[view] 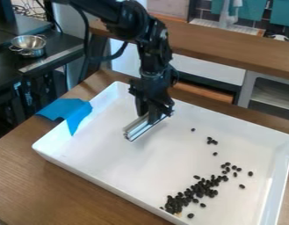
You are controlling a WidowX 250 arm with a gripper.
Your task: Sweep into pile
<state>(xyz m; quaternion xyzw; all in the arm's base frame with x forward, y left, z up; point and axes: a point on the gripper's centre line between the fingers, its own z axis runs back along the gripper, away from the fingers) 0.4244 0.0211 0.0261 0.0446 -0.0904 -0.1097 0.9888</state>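
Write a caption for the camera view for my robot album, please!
A black robot pincer holds a silver metal bar over a white rectangular tray with small black beans.

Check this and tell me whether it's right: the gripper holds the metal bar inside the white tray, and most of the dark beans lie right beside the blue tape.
Not quite: the camera view shows most of the dark beans at the lower right, well away from the blue tape. The gripper does hold the metal bar inside the white tray.
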